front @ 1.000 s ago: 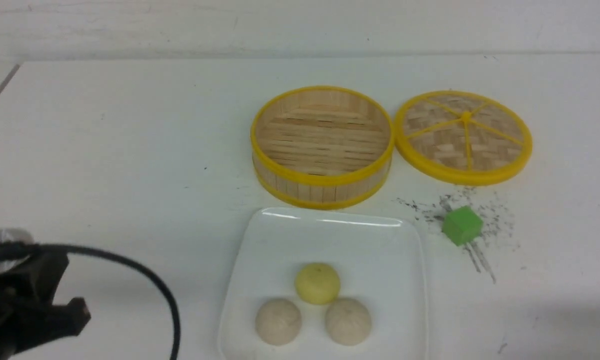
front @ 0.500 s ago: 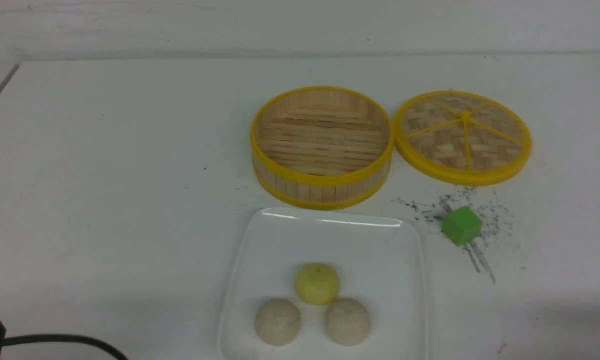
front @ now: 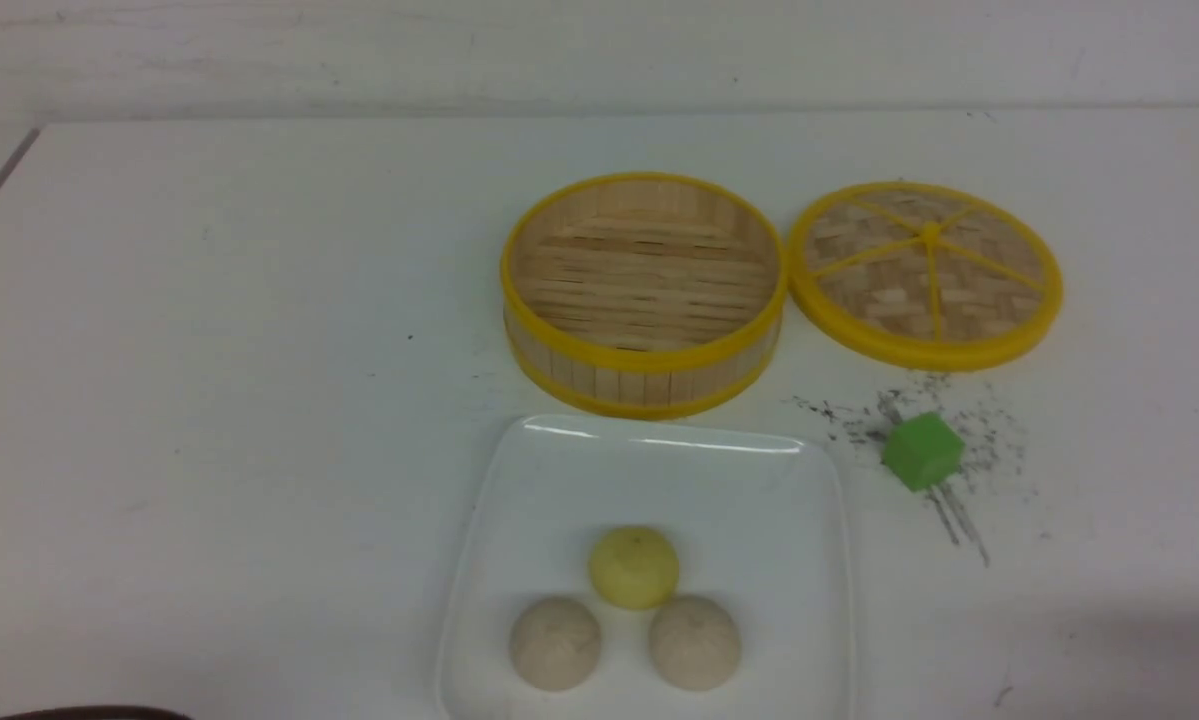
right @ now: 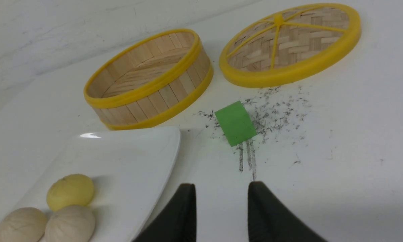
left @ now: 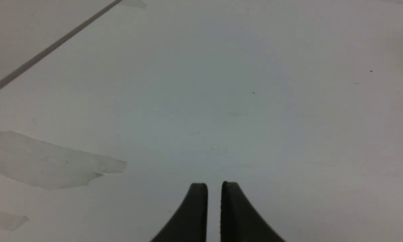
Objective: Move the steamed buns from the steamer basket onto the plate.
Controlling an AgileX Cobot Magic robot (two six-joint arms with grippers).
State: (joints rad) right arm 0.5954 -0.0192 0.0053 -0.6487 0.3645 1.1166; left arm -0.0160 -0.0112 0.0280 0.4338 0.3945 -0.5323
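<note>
1. Three steamed buns (front: 632, 620) are seen on the plate (front: 659, 470): a pale yellow one (front: 634, 567) farther from the robot, with two beige ones (front: 556, 642) and (front: 695, 642) side by side nearer to it. The three are clustered closely; contact cannot be judged.
2. The steamer basket (front: 645, 292) is shown upright and empty on the counter (front: 209, 350), just beyond the plate.
3. A woven lid (front: 927, 272) is laid flat just to the right of the basket.
4. A green cube (front: 922, 451) is placed among dark scuff marks (front: 959, 520), to the right of the plate and nearer the robot than the lid.
5. The left pincer (left: 214, 188) is held over bare counter, its jaws parted by a narrow slit, with nothing between them.
6. The right pincer (right: 221, 190) is held near the plate's edge, its jaws moderately apart and empty.
</note>
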